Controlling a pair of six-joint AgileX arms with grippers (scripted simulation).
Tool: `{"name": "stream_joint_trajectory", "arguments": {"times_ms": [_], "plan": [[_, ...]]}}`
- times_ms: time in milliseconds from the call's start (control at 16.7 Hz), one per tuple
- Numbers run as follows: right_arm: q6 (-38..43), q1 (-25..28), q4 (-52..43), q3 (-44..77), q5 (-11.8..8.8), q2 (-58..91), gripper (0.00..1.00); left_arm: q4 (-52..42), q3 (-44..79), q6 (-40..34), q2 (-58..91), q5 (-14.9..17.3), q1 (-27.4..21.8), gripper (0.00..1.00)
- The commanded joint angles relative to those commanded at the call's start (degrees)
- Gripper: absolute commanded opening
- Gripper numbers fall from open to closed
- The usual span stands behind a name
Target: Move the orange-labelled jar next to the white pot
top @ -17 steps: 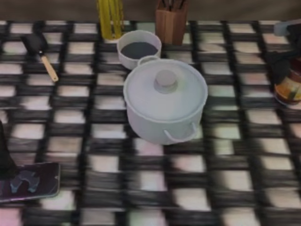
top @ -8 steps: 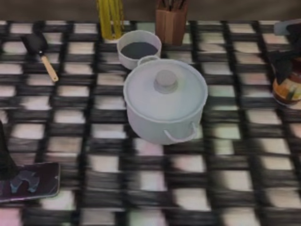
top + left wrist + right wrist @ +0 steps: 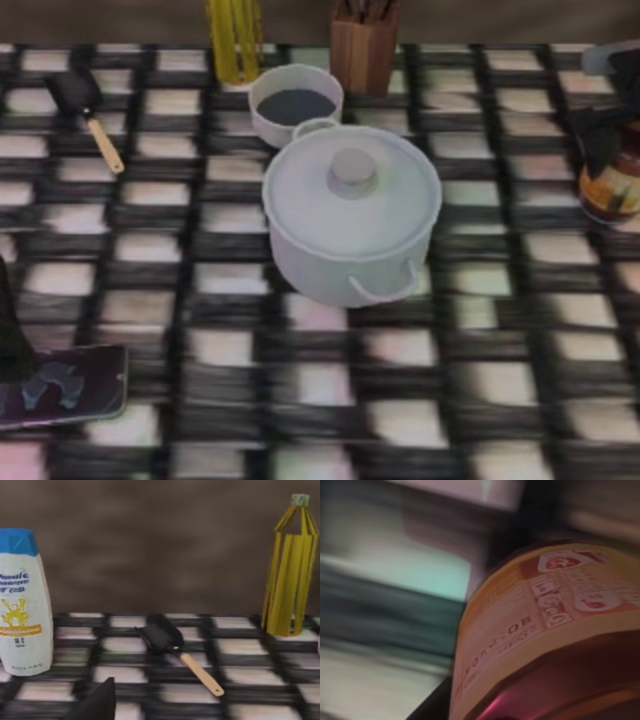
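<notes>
The orange-labelled jar (image 3: 610,193) stands at the table's far right edge, well to the right of the white pot (image 3: 350,210). My right gripper (image 3: 600,140) comes down over the jar, its dark fingers along the jar's sides. In the right wrist view the jar with its orange label (image 3: 535,625) fills the lower right of the picture, and one dark finger (image 3: 437,705) lies against its side. The pot sits mid-table with its knobbed lid on and a loop handle facing the front. My left gripper (image 3: 48,388) is parked at the front left, with one dark finger (image 3: 97,705) showing.
Behind the pot stand a white bowl (image 3: 295,103) with a dark inside, a wooden knife block (image 3: 363,45) and a yellow bottle (image 3: 233,40). A black spatula (image 3: 88,115) with a wooden handle lies at the back left. A white shampoo bottle (image 3: 22,602) shows in the left wrist view.
The jar and my right gripper have shifted very slightly to the left. The pot and the left arm have not moved.
</notes>
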Motion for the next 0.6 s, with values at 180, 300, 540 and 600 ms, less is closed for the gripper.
{"name": "stream_joint_trajectory", "arguments": {"times_ms": [180,300,540,600], "plan": [[0.1,-0.16,-0.02,0.01,-0.02,0.02,0.0,0.0,0.0,0.0,0.0,0.0,0.0,1.0],[0.05,-0.07,-0.17,-0.83,-0.05,-0.88,0.0,0.0,0.0,0.0,0.0,0.0,0.0,1.0],[0.07,0.27,-1.51,-7.79,-0.27,-9.32,0.0,0.0,0.0,0.0,0.0,0.0,0.0,1.0],[0.13,0.33,-1.95,-10.04,-0.31,-12.34,0.0,0.0,0.0,0.0,0.0,0.0,0.0,1.0]]}}
